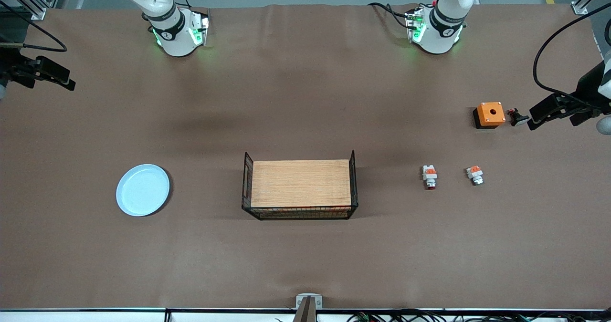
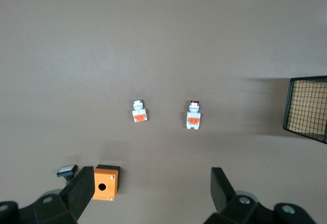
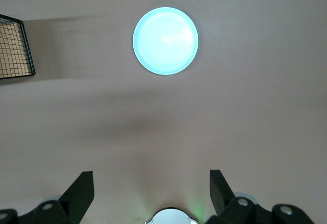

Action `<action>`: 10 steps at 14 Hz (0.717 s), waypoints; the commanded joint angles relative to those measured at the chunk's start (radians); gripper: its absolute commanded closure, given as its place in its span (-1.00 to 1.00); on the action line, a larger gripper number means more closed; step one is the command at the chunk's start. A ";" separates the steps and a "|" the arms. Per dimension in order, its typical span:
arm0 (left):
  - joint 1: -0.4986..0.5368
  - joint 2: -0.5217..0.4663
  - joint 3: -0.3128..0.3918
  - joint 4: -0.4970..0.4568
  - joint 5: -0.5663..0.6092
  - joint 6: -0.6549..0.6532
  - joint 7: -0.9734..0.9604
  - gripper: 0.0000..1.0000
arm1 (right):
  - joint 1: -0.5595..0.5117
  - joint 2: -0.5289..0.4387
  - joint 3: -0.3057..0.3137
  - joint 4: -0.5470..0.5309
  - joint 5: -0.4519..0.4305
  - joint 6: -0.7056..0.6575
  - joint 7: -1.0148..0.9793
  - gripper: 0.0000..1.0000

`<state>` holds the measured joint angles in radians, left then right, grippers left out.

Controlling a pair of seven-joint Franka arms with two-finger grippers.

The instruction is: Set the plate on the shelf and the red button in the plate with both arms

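Observation:
The pale blue plate (image 1: 143, 190) lies flat on the table toward the right arm's end; it also shows in the right wrist view (image 3: 165, 41). The red button (image 1: 430, 176) lies on its side toward the left arm's end, its dark red tip toward the front camera; it also shows in the left wrist view (image 2: 193, 116). My left gripper (image 1: 537, 117) is open and empty over the table's edge beside the orange box, as the left wrist view (image 2: 150, 180) shows. My right gripper (image 1: 67, 79) is open and empty over the table's right-arm end, as the right wrist view (image 3: 149, 178) shows.
A black wire basket (image 1: 300, 212) with a wooden board stands mid-table between plate and button. A similar white-orange part with no red tip (image 1: 475, 174) lies beside the button. An orange cube box with a hole (image 1: 490, 114) and a small black-and-white part (image 1: 517, 117) sit by my left gripper.

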<state>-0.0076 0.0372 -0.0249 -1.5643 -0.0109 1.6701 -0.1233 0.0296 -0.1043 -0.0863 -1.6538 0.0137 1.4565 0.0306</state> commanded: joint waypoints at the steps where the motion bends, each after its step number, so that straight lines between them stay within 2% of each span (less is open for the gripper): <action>1: -0.002 0.041 -0.015 -0.028 -0.026 -0.015 -0.015 -0.99 | 0.006 -0.034 -0.004 -0.034 -0.003 0.018 0.006 -1.00; 6: -0.002 0.162 -0.082 -0.065 -0.029 0.054 -0.065 -0.99 | 0.006 -0.035 -0.004 -0.034 0.000 0.039 0.006 -1.00; 10: -0.002 0.170 -0.102 -0.209 -0.029 0.238 -0.065 -0.99 | 0.007 -0.037 -0.004 -0.034 0.002 0.050 0.006 -1.00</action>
<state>-0.0108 0.2335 -0.1175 -1.6877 -0.0266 1.8219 -0.1825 0.0296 -0.1139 -0.0865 -1.6639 0.0148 1.4928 0.0306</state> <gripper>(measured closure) 0.000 0.000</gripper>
